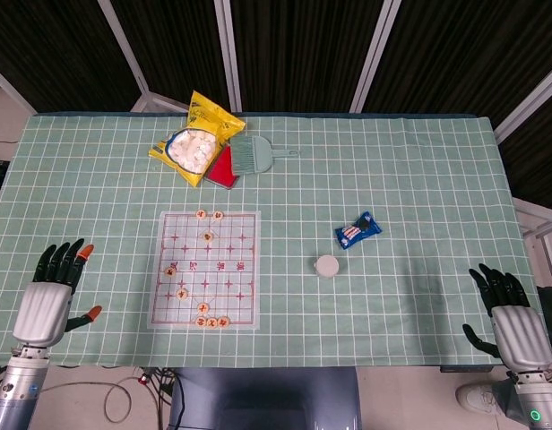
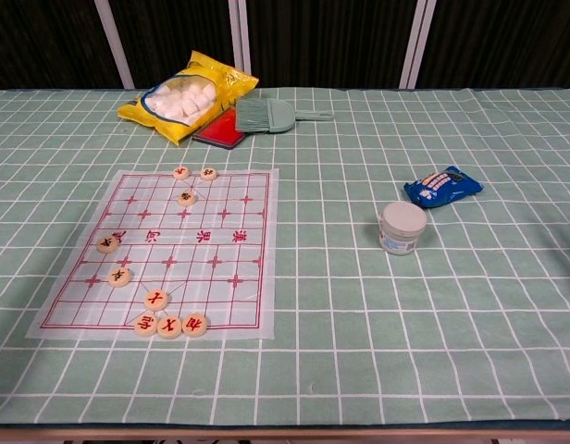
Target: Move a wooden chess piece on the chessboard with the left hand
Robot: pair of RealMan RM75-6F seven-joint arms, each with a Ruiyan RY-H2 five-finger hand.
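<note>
A thin chessboard sheet (image 1: 231, 246) (image 2: 220, 250) with red lines lies on the green checked cloth, left of centre. Several round wooden chess pieces sit on it: three along the near edge (image 2: 168, 325) (image 1: 211, 321), others up the left side (image 2: 119, 276) and near the far edge (image 2: 186, 197) (image 1: 207, 236). My left hand (image 1: 50, 291) hovers at the table's near left corner, well left of the board, fingers spread and empty. At the near right corner my right hand (image 1: 507, 309) is also spread and empty. Neither hand shows in the chest view.
A yellow snack bag (image 1: 194, 141) (image 2: 187, 95), a red box (image 1: 224, 169) and a green brush (image 1: 252, 154) lie beyond the board. A white jar (image 1: 327, 265) (image 2: 402, 227) and a blue packet (image 1: 358, 229) (image 2: 442, 186) sit right of the board.
</note>
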